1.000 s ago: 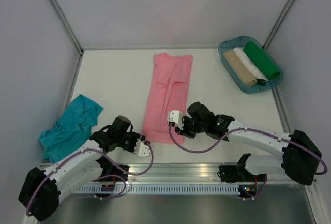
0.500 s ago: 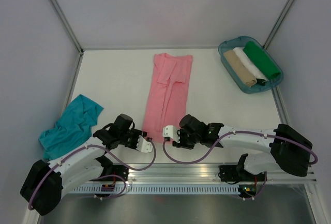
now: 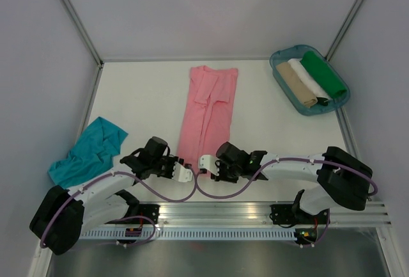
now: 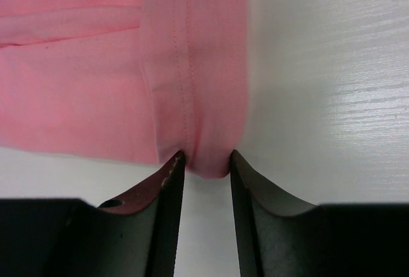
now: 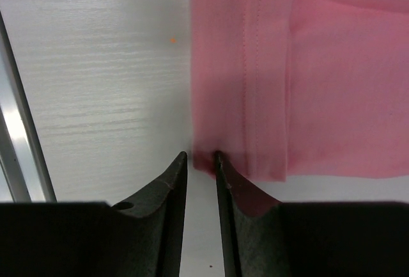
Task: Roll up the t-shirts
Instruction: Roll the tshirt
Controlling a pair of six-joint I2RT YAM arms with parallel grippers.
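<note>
The salmon pink t-shirt lies folded into a long strip down the middle of the table. Both grippers are at its near hem. My left gripper has its part-open fingertips around the hem's left corner, and the fabric bunches inward there. My right gripper is closed to a narrow gap on the hem's right corner. Its right finger lies over the cloth. The teal blue t-shirt lies crumpled at the left, away from both grippers.
A teal plastic tray at the back right holds three rolled cloths: tan, white and green. Grey walls enclose the table on three sides. A metal rail runs along the near edge, also seen in the right wrist view.
The left gripper has moved slightly inward at the pink shirt's near hem, the right has come down to it, and both are now at its corners. The shirts have not moved.
</note>
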